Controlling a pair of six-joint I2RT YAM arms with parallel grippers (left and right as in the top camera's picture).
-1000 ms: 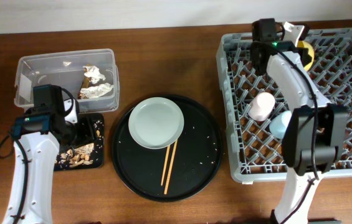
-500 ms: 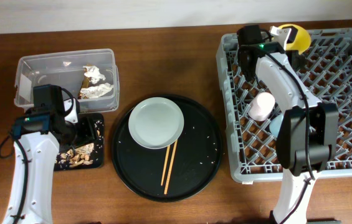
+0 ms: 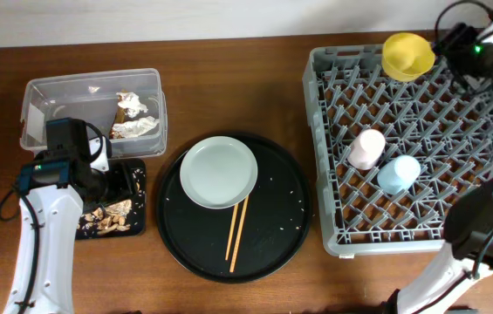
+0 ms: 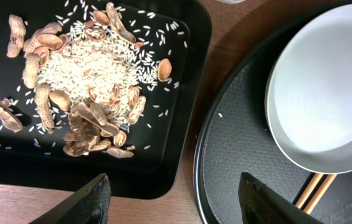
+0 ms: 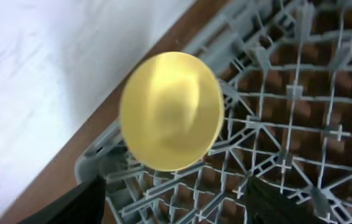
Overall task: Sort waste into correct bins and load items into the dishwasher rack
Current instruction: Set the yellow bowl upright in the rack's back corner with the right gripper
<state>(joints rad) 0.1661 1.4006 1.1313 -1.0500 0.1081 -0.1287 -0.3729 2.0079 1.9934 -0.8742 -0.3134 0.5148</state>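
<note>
The yellow bowl [image 3: 407, 55] [image 5: 171, 111] rests at the far edge of the dishwasher rack [image 3: 329, 228], free of any grip. My right gripper [image 3: 455, 39] [image 5: 176, 205] hangs just right of it, open and empty. A pink cup [image 3: 366, 148] and a blue cup [image 3: 398, 173] lie in the rack. The plate [image 3: 218, 172] [image 4: 325, 93] and chopsticks [image 3: 237, 231] [image 4: 316, 190] sit on the round black tray [image 3: 272, 231]. My left gripper [image 3: 99, 174] [image 4: 176, 202] is open over the gap between that tray and the black bin [image 4: 182, 124], which holds food scraps [image 4: 88, 81].
The clear tub [image 3: 32, 96] at the back left holds white tissue [image 3: 133, 103] and a crinkled wrapper [image 3: 134, 129]. Rice grains are scattered in the black bin. A pale wall runs along the table's far edge behind the rack.
My right gripper has opened, let go of the yellow bowl and drawn back to the right. The bowl now lies at the rack's far edge. The left arm has not moved.
</note>
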